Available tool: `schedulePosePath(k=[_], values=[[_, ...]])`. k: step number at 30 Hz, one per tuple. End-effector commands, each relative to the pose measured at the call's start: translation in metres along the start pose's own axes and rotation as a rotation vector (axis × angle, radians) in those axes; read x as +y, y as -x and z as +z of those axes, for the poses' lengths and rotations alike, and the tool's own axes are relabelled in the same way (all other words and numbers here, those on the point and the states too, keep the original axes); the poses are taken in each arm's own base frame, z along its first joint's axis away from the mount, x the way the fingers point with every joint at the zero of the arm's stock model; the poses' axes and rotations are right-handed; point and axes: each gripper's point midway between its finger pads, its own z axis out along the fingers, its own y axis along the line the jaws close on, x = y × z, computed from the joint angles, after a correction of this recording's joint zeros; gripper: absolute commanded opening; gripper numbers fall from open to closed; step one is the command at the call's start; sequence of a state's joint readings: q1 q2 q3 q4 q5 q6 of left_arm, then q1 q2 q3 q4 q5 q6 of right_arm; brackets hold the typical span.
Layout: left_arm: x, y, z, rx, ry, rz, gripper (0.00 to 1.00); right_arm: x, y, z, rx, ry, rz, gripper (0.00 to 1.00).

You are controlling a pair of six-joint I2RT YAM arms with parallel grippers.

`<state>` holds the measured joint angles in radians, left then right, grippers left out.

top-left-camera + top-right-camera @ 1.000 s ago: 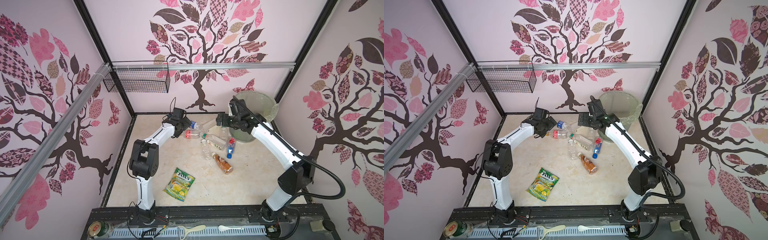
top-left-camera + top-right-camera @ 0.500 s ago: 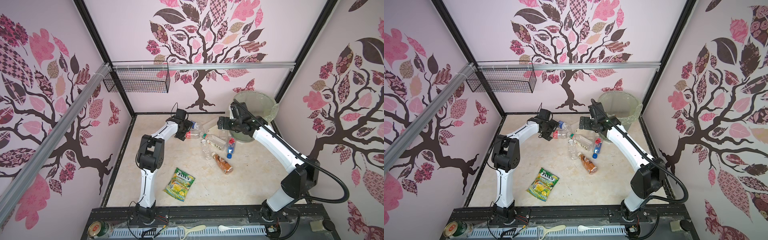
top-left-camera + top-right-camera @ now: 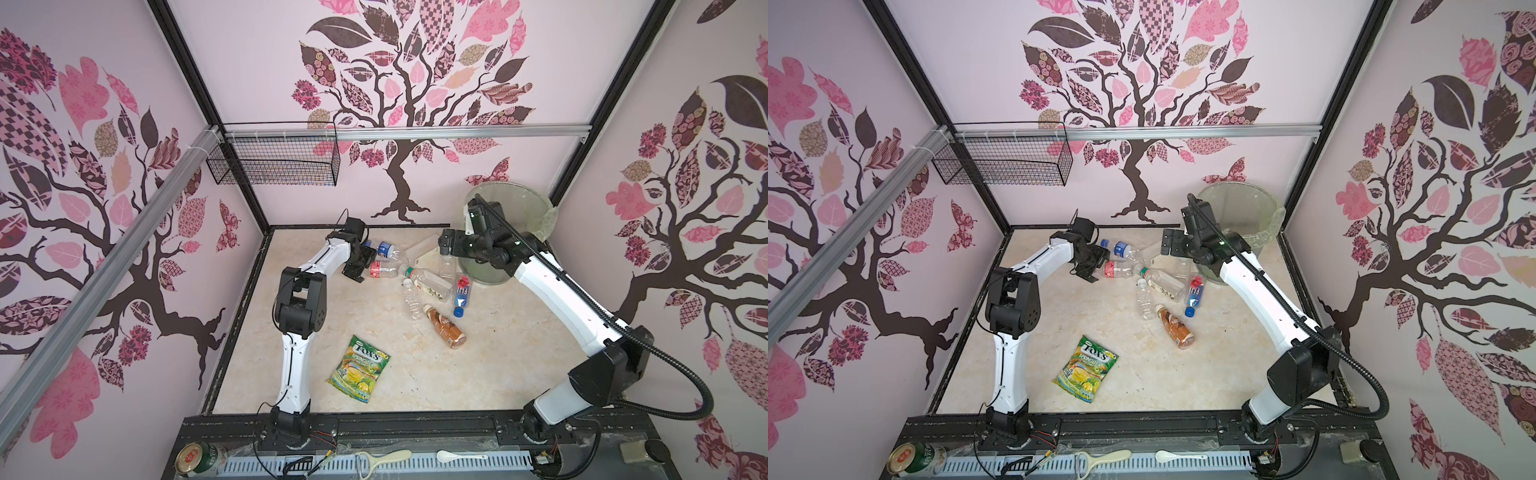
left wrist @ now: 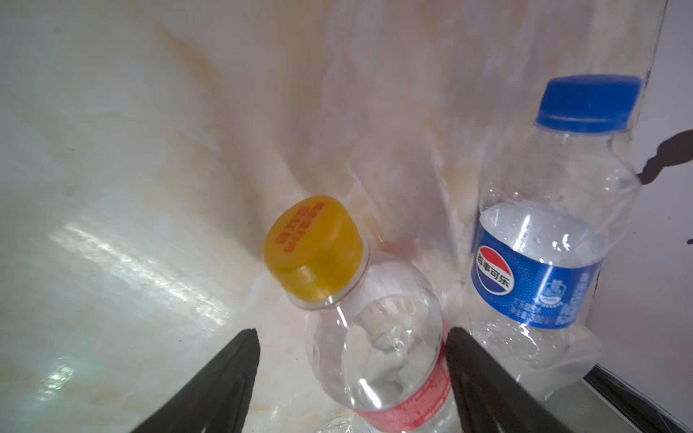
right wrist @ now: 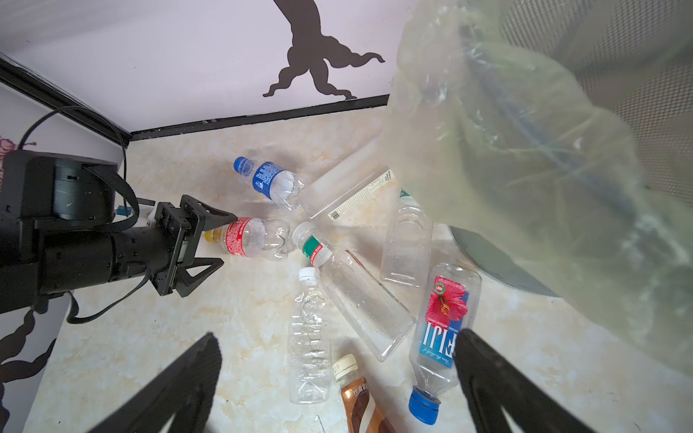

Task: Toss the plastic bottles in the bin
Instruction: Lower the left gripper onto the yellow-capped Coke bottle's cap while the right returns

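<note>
Left gripper (image 4: 351, 331) jaws apart astride red-labelled bottle (image 4: 375, 360), Pepsi bottle (image 4: 536, 262) crowding just beside; right gripper (image 5: 334, 333) gapes empty.

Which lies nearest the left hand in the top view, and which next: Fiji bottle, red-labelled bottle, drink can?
1. The red-labelled bottle, between the fingers of the left hand.
2. The Fiji bottle, farther right on the floor.
3. The drink can, on the front ledge.

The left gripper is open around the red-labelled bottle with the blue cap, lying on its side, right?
Not quite. The red-labelled bottle that the left gripper is open around has a yellow cap, as the left wrist view shows; the blue cap is on the Pepsi bottle beside it.
</note>
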<state>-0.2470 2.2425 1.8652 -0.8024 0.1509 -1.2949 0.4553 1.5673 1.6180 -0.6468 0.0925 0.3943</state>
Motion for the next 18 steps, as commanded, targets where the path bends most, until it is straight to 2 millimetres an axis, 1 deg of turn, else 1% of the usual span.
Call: schedulePosePath(k=[1,3,6,10,13,16,18], values=[[0.022,-0.001,0.016,0.014,0.087,0.011,0.8,0.005,0.013,-0.03,-0.061,0.036,0.022,1.0],[0.027,-0.004,0.021,0.033,0.104,-0.001,0.79,0.005,0.009,-0.031,-0.053,0.043,0.028,1.0],[0.024,-0.006,0.024,0.036,0.099,0.019,0.78,0.002,0.003,-0.033,-0.048,0.043,0.031,0.99],[0.029,-0.007,0.029,0.053,0.122,0.022,0.77,-0.001,0.003,-0.043,-0.061,0.032,0.014,1.0],[0.032,-0.011,0.029,0.065,0.142,0.041,0.7,-0.004,0.004,-0.05,-0.071,0.023,-0.002,0.99],[0.033,-0.016,0.022,0.066,0.15,0.069,0.62,-0.006,0.004,-0.056,-0.08,0.019,-0.014,1.0],[0.035,-0.019,0.016,0.066,0.156,0.086,0.58,-0.007,0.003,-0.058,-0.083,0.019,-0.021,1.0]])
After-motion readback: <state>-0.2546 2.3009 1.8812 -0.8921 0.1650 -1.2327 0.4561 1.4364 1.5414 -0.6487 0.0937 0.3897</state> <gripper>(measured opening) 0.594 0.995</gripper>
